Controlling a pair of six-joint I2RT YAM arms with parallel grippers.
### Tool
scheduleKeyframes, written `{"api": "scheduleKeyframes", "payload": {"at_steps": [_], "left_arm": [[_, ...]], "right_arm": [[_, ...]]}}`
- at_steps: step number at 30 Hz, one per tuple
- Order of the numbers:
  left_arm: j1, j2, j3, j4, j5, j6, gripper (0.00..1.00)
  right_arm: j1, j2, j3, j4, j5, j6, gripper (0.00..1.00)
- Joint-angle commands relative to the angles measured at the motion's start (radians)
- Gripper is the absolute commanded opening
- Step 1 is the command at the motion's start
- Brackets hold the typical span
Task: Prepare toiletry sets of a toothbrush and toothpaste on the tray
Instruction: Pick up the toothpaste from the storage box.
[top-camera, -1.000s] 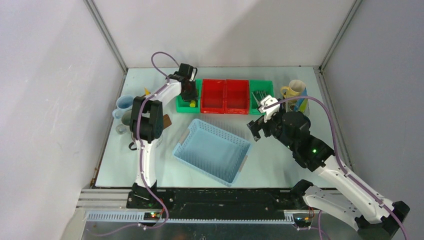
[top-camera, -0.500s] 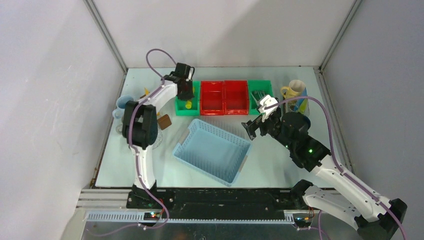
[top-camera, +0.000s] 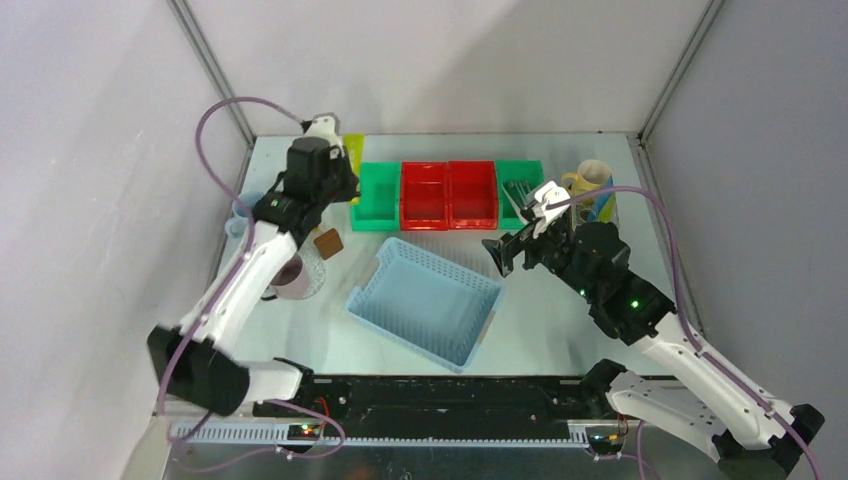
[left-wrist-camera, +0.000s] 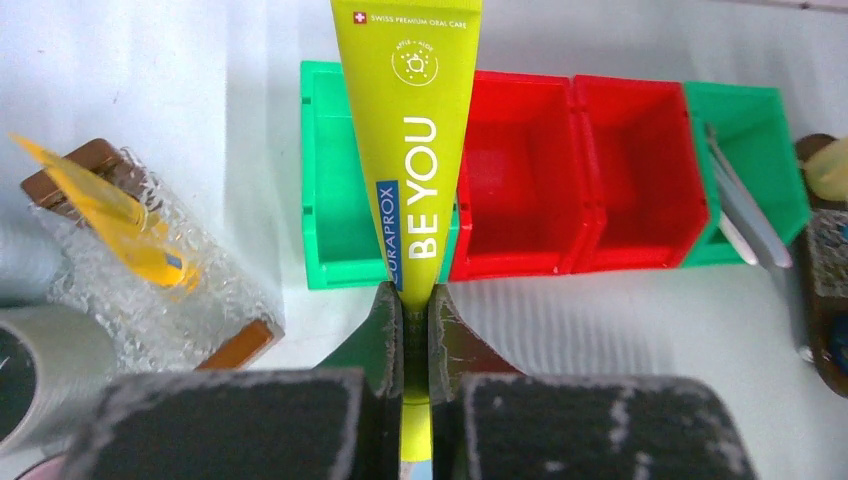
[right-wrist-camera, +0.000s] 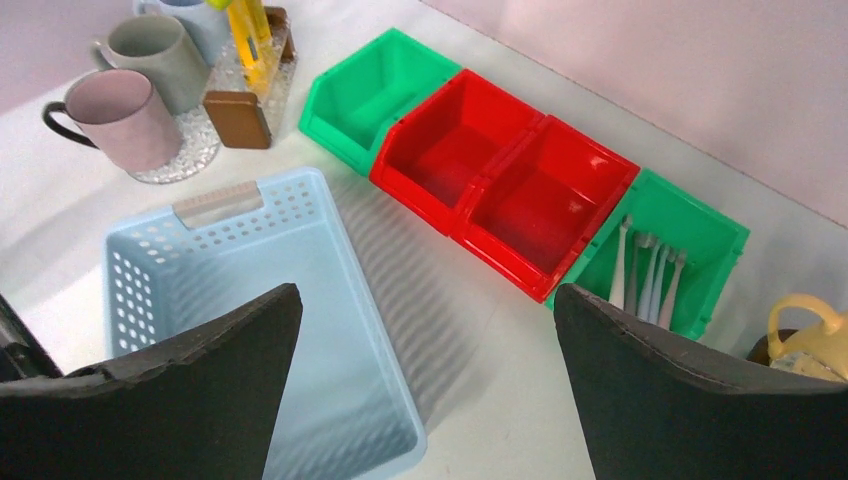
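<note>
My left gripper (left-wrist-camera: 415, 300) is shut on the narrow end of a yellow-green toothpaste tube (left-wrist-camera: 415, 120). It holds the tube in the air over the left green bin (left-wrist-camera: 345, 200), at the table's back left (top-camera: 353, 150). Several pale toothbrushes (right-wrist-camera: 650, 270) lie in the right green bin. My right gripper (right-wrist-camera: 425, 290) hangs open and empty between the light blue basket (right-wrist-camera: 230, 290) and the bins. A cream mug (top-camera: 590, 178) stands at the back right on the dark brown tray (left-wrist-camera: 815, 300), which is mostly hidden.
Two empty red bins (top-camera: 450, 192) sit between the green ones. At the left, a pink mug (right-wrist-camera: 110, 115), a grey mug (right-wrist-camera: 150, 50) and a pale blue mug (top-camera: 248, 205) stand by a clear knobbly plate with brown ends (right-wrist-camera: 238, 118). A yellow tube (left-wrist-camera: 100, 215) leans there.
My left gripper closed on the tube in the left green bin, lifted it out and swung up and to the left. The right gripper shifted only slightly.
</note>
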Motion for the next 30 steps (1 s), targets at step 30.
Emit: {"api": "scheduleKeyframes", "payload": {"at_steps": [30], "left_arm": [[-0.195,-0.786,-0.559,0.588,-0.038,-0.100,0.00]], "right_arm": [[0.385,0.500,0.123,0.865,-0.014,-0.124,0.97]]}}
